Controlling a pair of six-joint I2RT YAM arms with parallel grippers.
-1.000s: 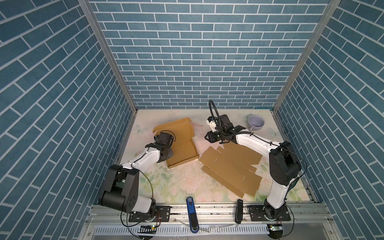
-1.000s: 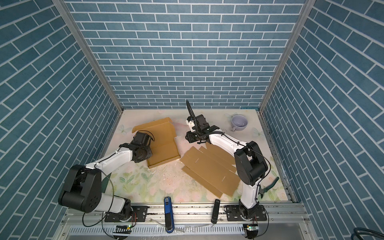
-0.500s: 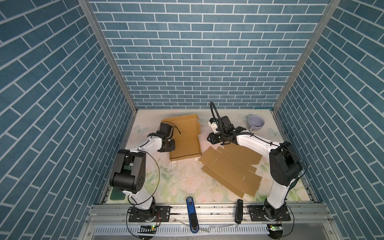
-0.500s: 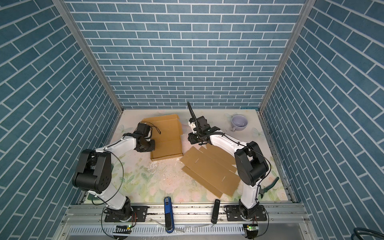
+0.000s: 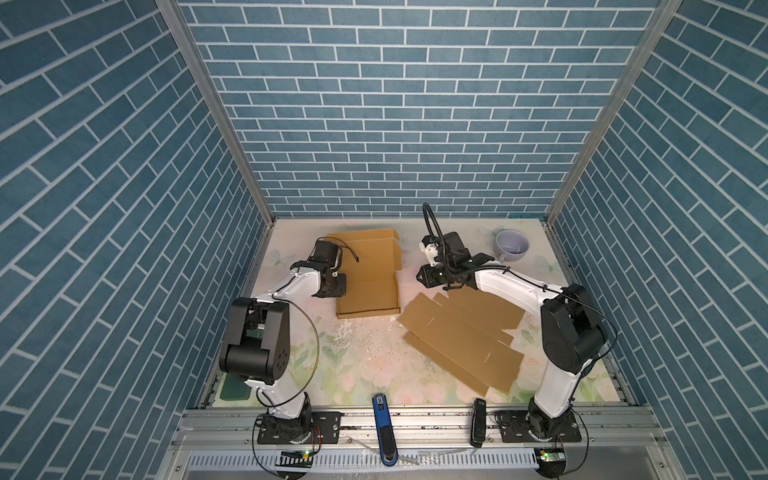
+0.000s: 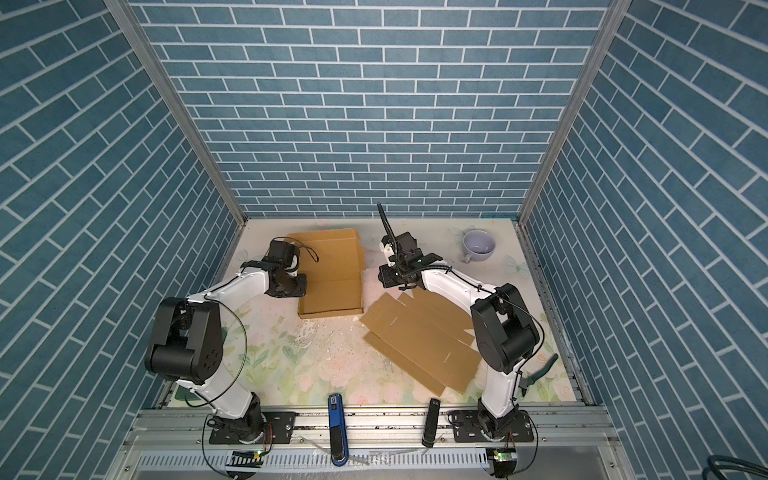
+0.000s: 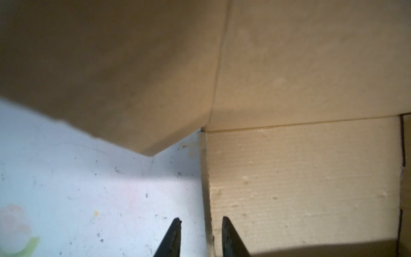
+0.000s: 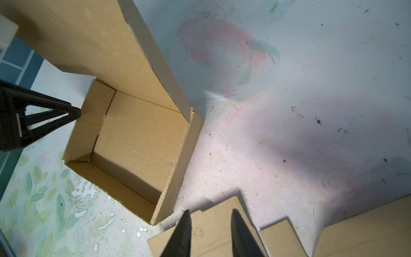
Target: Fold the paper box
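Open cardboard box [image 5: 368,291] between arms. Left arm bent low, left gripper [image 7: 201,235] narrowly parted astride box's side wall (not pinching). Right arm outstretched beside box, right gripper [image 8: 210,229] narrow, empty, at flat cardboard sheet [image 5: 461,336] edge.

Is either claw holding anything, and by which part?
Nothing is held. The left gripper straddles a paper box wall, jaws apart; the right gripper hangs open above the flat cardboard.
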